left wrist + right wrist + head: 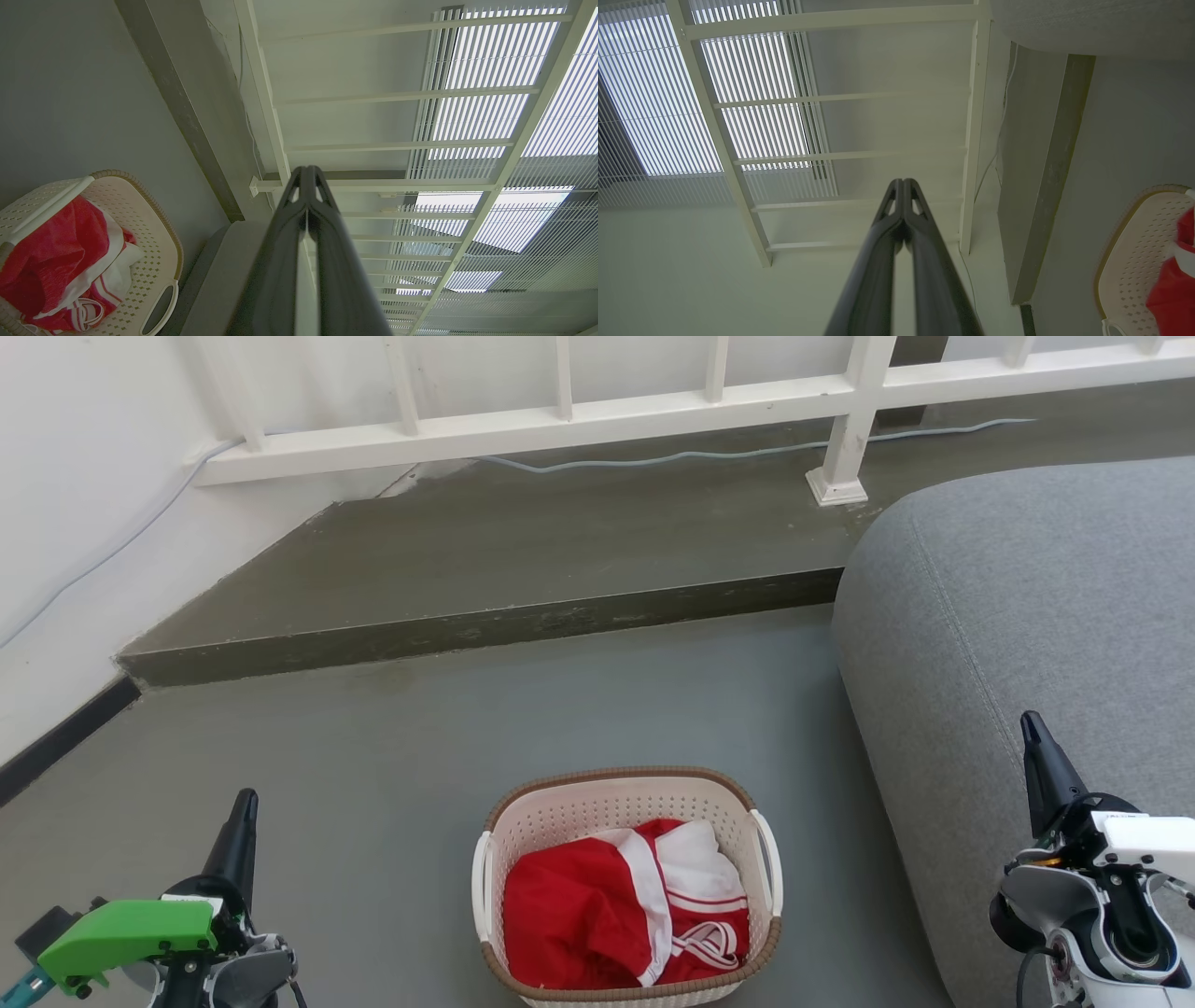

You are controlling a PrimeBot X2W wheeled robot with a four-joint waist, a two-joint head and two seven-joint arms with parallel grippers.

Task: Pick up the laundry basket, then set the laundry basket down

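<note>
Two tools, left tool [246, 800] and right tool [1030, 723], are empty, fingers pressed together. The basket [607, 807] stands upright on the floor [373, 737] beside the sofa [1027, 597]. That fits before lifting or after setting down; any lift wants both handles [482, 887] taken level

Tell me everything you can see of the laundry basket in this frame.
The laundry basket is a small cream-white, perforated plastic tub, rounded-rectangular, with a brown woven-look rim and white handles on both sides. It stands upright on the grey floor, to the left of a grey cushion, holding a crumpled red-and-white garment. The left gripper and right gripper flank it, both apart from it.
</note>
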